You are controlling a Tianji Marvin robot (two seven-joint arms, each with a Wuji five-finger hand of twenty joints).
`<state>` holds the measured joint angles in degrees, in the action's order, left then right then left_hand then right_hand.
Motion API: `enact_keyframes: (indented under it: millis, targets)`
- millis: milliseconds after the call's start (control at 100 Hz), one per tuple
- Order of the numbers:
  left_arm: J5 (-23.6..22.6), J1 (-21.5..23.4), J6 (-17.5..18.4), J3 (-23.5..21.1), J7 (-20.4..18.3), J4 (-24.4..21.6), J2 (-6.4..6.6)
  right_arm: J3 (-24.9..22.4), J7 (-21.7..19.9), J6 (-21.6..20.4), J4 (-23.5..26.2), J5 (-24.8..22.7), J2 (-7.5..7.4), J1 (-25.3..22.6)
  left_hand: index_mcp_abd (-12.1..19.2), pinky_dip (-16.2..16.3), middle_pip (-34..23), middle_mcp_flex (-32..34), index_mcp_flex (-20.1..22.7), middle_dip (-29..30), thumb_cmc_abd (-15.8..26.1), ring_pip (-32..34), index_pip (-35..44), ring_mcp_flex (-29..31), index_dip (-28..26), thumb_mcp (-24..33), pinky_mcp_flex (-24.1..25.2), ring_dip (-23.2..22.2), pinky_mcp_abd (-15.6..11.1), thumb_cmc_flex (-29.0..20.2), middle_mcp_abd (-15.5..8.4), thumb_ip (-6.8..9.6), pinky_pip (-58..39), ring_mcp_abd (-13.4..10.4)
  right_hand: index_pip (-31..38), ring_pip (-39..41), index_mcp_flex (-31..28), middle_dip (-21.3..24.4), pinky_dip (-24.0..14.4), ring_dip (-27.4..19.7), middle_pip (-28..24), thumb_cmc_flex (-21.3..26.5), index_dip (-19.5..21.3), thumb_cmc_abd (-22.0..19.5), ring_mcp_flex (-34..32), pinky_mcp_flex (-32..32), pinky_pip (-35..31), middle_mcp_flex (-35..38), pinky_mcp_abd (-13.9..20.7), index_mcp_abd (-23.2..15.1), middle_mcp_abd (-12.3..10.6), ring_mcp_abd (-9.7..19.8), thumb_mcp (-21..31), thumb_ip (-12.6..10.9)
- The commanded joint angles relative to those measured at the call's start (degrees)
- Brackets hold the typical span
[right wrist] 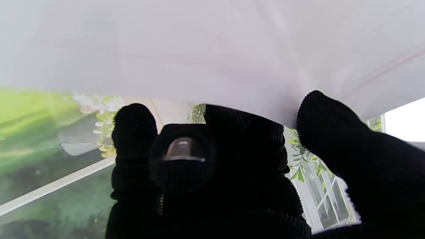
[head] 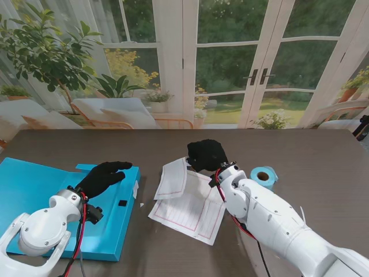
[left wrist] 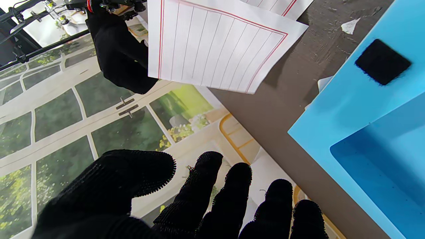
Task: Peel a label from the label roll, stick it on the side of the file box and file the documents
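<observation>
The open blue file box (head: 34, 196) lies flat at the table's left, a black fastener patch (head: 123, 203) near its right edge. A small white label (head: 135, 189) shows on the box's right side. My left hand (head: 104, 176) hovers over the box's far right corner, fingers (left wrist: 206, 186) spread and holding nothing. The documents (head: 193, 210) are red-lined white sheets at the table's middle. My right hand (head: 206, 154) pinches the far edge of the sheets (right wrist: 212, 49), and one sheet (left wrist: 212, 43) is lifted off the table. The blue label roll (head: 264, 175) stands right of my right wrist.
A tiny white paper scrap (left wrist: 350, 26) lies on the dark table (head: 323, 167) between the box and the sheets. Beyond the table's far edge are windows and plants.
</observation>
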<state>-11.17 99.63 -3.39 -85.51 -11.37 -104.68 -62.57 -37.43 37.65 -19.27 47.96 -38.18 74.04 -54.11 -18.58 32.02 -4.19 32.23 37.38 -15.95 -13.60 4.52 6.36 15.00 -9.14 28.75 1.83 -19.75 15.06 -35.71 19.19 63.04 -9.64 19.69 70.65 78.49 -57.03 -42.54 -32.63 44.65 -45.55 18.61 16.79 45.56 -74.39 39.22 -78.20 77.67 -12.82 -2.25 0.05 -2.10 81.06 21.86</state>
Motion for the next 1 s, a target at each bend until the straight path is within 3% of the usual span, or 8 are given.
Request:
enact_keyframes:
  millis: [0,410,540,600,630,650,760,990]
  targets:
    - [0.1,0.3,0.3,0.2,-0.5,-0.5,-0.49,-0.6,-0.1,0.1,0.1,-0.3,-0.11,-0.6,-0.3,0.5,0.5,-0.9,-0.5,-0.2,1.9,-0.5,-0.9,-0.5,-0.1,0.3,0.9,-0.5,-1.4,0.3,0.5,-0.94,1.6,0.5,1.5,1.8,-1.1,-1.2,-1.4,0.9,-1.5,1.2,1.0,0.5,-1.2,16.4,-2.9,4.6,-0.7,1.3,5.3,5.0,5.2,1.0]
    - [1.7,-1.3,0.5,1.2,-0.1,0.3,-0.70,-3.1,-4.6,1.3,5.3,-2.9,-2.75,-2.1,-0.2,0.7,0.4,-0.7,-0.8,-0.4,2.2,-0.4,-1.1,-0.4,0.0,0.0,0.9,-0.7,-0.9,0.5,0.8,-1.12,1.5,0.6,0.3,-0.6,0.8,-1.4,-2.1,0.0,-0.5,0.9,0.9,-1.5,-1.1,14.4,-1.9,2.4,-0.8,-1.5,4.9,3.4,2.5,0.5]
    - [1.8,-0.9,0.1,1.1,-0.5,0.3,-0.62,-3.0,-5.4,4.9,5.9,-4.6,-3.66,-2.4,-0.4,0.7,0.4,-0.7,-0.7,-0.4,2.2,-0.4,-1.0,-0.5,-0.1,0.0,1.0,-0.8,-1.0,0.5,0.9,-1.12,1.5,0.7,-6.7,-20.3,6.3,2.3,-2.8,-8.9,4.4,0.8,-10.5,-4.3,-0.4,3.6,1.9,-7.2,-3.3,-7.4,3.2,-4.2,-2.0,-0.7]
    - [1.7,-0.8,0.0,1.0,-0.7,0.3,-0.59,-3.9,-7.3,6.2,7.0,-5.1,-4.44,-3.0,-0.2,0.7,0.4,-0.8,-0.9,-0.4,2.3,-0.5,-1.1,-0.6,0.0,0.0,1.0,-0.8,-1.0,0.5,0.9,-1.15,1.5,0.7,-14.1,-32.7,14.8,5.7,-0.9,-10.8,6.2,-0.5,-8.7,-8.2,6.3,-3.4,5.6,-17.5,-2.7,-4.6,3.7,-5.4,-4.7,-4.1]
    - [1.7,-0.8,0.0,1.0,-0.7,0.3,-0.58,-4.5,-9.1,6.7,7.9,-5.4,-5.00,-3.4,-0.2,0.7,0.4,-0.7,-0.8,-0.4,2.3,-0.4,-1.1,-0.5,-0.1,-0.1,1.0,-0.8,-0.9,0.6,0.9,-1.21,1.5,0.8,-18.8,-38.2,19.0,8.2,0.3,-11.9,6.3,-2.0,-1.7,-8.9,11.6,-7.8,8.2,-24.0,-2.6,-3.7,3.7,-6.5,-4.8,-10.6]
    - [1.7,-0.8,0.0,1.0,-0.7,0.4,-0.58,-4.9,-10.4,6.6,8.3,-5.5,-5.39,-3.7,-0.3,0.7,0.4,-0.7,-0.8,-0.4,2.4,-0.5,-1.1,-0.6,-0.1,-0.2,1.0,-0.8,-0.9,0.7,0.9,-1.26,1.5,0.7,-20.3,-40.6,21.4,9.0,0.9,-12.7,6.8,-2.3,0.8,-8.2,14.3,-10.2,9.6,-27.2,-2.4,-4.0,3.5,-6.8,-4.9,-12.0]
    - [1.9,-0.9,0.1,1.2,-0.8,0.5,-0.58,-5.6,-14.8,5.5,9.0,-6.4,-6.94,-4.1,-0.2,0.7,0.4,-0.8,-0.8,-0.4,2.3,-0.4,-1.1,-0.5,-0.1,-0.2,1.0,-0.8,-1.0,0.6,1.0,-1.33,1.5,0.7,-23.7,-49.8,33.0,15.2,3.8,-18.6,8.1,-3.0,1.4,-1.9,26.9,-19.4,16.9,-41.6,-1.1,-4.2,2.9,-6.7,-5.9,-11.9]
    - [2.0,-0.8,0.0,1.4,-1.2,0.3,-0.49,-5.5,-22.8,3.1,10.5,-8.6,-9.54,-4.7,-0.1,0.7,0.4,-0.8,-0.8,-0.4,2.3,-0.4,-1.1,-0.5,-0.1,-0.1,1.1,-0.8,-1.0,0.6,0.9,-1.33,1.6,0.7,-28.1,-57.2,46.0,20.2,7.9,-24.7,8.7,-5.0,-2.3,8.4,46.0,-31.4,29.1,-62.2,3.1,-1.8,3.6,-5.4,-8.0,-11.0]
